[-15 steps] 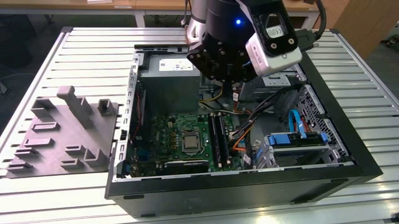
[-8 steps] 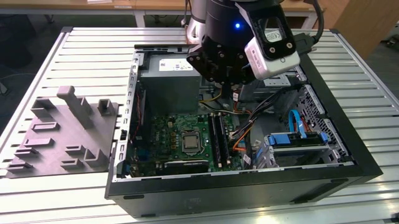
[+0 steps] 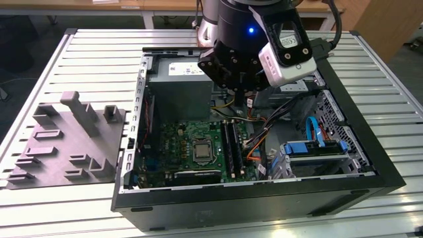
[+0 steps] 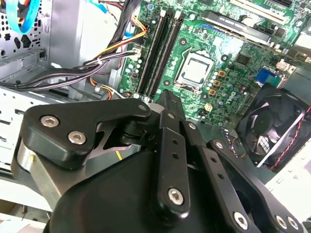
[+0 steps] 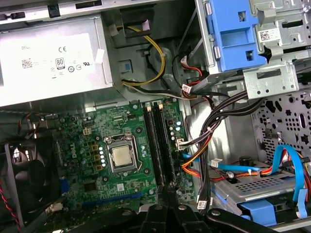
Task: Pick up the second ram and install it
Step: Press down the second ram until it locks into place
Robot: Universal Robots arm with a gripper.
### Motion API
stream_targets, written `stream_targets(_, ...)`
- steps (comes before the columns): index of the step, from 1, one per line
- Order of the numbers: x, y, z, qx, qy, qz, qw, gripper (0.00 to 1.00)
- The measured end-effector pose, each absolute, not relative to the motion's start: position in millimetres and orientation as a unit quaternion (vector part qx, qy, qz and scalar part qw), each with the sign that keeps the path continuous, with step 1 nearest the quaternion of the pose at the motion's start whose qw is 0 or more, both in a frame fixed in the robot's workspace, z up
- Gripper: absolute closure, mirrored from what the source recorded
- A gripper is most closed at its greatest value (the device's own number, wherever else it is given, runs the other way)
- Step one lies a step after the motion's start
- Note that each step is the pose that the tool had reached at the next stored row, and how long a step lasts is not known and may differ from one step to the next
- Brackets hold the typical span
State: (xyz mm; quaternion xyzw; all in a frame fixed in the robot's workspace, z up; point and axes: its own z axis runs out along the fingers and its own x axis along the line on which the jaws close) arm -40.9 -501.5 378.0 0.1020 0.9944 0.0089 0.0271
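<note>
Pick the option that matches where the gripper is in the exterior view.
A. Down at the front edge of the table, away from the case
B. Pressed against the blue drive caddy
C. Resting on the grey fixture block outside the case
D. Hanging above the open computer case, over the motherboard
D: in the exterior view the gripper hangs over the open computer case, above the motherboard and its RAM slots.

A robotics lab: slatted aluminium worktable (image 3: 99, 49), opened computer case (image 3: 264, 198), grey parts fixture (image 3: 66, 144).
</note>
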Motion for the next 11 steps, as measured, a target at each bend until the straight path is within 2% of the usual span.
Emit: stream_targets(11,-36.5,-501.5,368.6,0.066,0.997,0.010,0.027,0.90)
